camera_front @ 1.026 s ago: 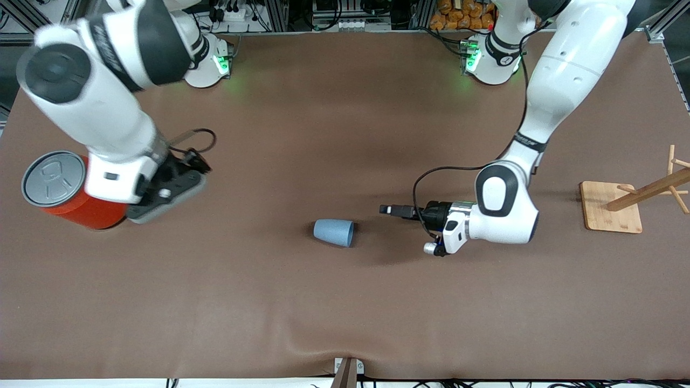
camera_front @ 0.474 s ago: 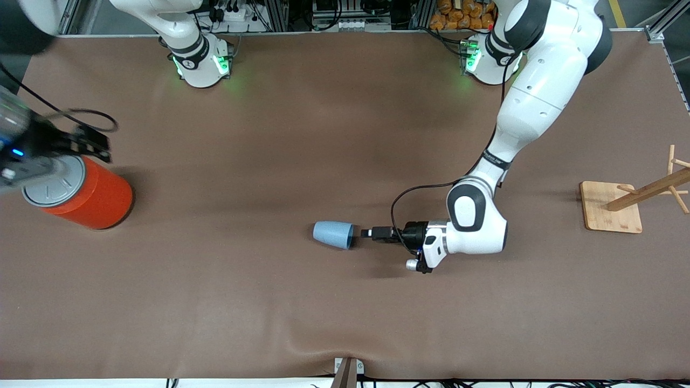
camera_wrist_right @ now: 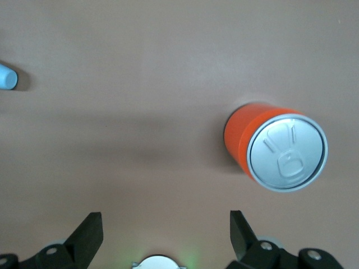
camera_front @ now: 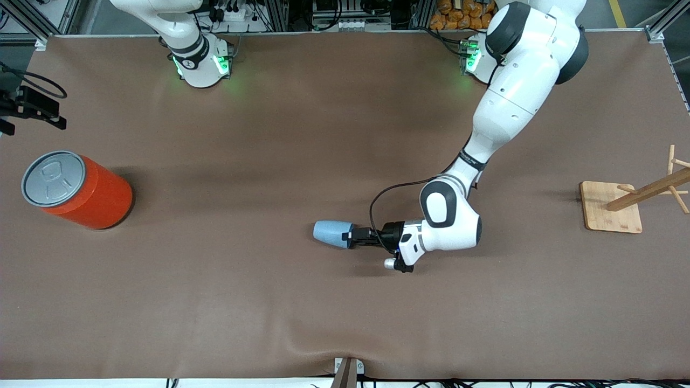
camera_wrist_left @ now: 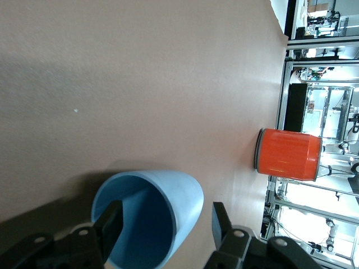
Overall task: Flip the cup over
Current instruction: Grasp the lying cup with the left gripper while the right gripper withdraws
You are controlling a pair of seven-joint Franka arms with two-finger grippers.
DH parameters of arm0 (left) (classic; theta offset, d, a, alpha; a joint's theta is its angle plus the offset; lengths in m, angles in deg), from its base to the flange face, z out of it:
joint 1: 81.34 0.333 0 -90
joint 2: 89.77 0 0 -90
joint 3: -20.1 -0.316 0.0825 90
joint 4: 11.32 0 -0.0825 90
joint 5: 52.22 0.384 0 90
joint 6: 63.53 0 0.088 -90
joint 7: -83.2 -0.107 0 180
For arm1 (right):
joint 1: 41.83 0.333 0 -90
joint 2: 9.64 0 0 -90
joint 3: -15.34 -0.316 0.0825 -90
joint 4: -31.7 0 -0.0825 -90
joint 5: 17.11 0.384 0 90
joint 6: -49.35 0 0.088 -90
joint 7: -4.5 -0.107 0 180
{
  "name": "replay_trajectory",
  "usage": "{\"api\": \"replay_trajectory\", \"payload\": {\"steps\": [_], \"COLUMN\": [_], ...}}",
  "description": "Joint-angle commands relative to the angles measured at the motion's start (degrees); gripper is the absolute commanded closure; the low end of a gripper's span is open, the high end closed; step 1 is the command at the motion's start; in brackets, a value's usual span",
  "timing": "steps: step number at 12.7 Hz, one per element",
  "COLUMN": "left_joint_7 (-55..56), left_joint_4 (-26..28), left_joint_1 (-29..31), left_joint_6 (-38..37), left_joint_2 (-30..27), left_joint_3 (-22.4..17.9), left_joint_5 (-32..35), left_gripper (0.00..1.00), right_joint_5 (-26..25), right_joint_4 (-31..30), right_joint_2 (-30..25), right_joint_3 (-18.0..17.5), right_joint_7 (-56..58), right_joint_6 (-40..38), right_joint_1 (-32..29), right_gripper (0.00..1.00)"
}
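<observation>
Your left pincer (camera_front: 351, 236) straddles the rim of the toppled light blue tapered plastic cup (camera_front: 331, 234), fingers still spread; your right pincer (camera_wrist_right: 162, 235) hangs open, waiting above the table (camera_front: 269, 161).

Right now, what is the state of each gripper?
Left gripper: open, one finger inside the cup, one outside.
Right gripper: open, holding nothing.

Even, bright overhead light; soft shadows beside the can (camera_front: 78, 189); sharp focus.
</observation>
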Motion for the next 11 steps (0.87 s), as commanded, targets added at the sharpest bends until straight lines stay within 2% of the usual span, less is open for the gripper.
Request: {"api": "replay_trajectory", "payload": {"steps": [1, 3, 4, 5, 6, 9, 11], "left_joint_7": [-0.8, -0.7, -0.7, -0.6, -0.5, 3.5, 12.7], "left_joint_4": [-1.3, -0.5, -0.4, 0.6, 1.2, 1.5, 1.0], "left_joint_1": [-2.2, -2.5, -3.1, -3.1, -3.0, -2.4, -1.8], "left_joint_6": [0.8, 0.8, 0.8, 0.8, 0.7, 0.4, 0.4], "left_joint_2": [0.8, 0.4, 0.3, 0.0, -0.5, -3.6, -6.5], "left_joint_3": [-0.3, -0.3, -0.3, -0.3, -0.2, -0.5, -0.7], "left_joint_5": [-4.6, -5.9, -6.0, -6.1, -6.0, -3.3, 5.3], "left_gripper": [0.30, 0.50, 0.59, 0.76, 1.00, 1.00, 1.00], "right_joint_5": [1.7, 5.3, 5.3, 5.2, 5.0, 4.7, 2.5], "right_joint_4": [-3.3, -3.9, -4.0, -3.6, -3.4, -2.5, -1.7], "right_joint_2": [-2.8, -2.4, -2.4, -2.5, -2.5, -2.1, -1.8], "right_joint_3": [-0.1, 0.0, 0.0, -0.2, -0.3, -0.5, -0.5], "right_joint_7": [-3.0, -3.1, -3.2, -3.8, -5.2, -6.7, -7.0], "right_joint_6": [1.1, 2.3, 2.4, 2.7, 2.5, 2.8, 2.4], "right_joint_1": [-1.3, -4.0, -4.2, -3.9, -3.6, -2.9, -2.6], "right_gripper": [0.00, 0.00, 0.00, 0.00, 0.00, 0.00, 0.00]}}
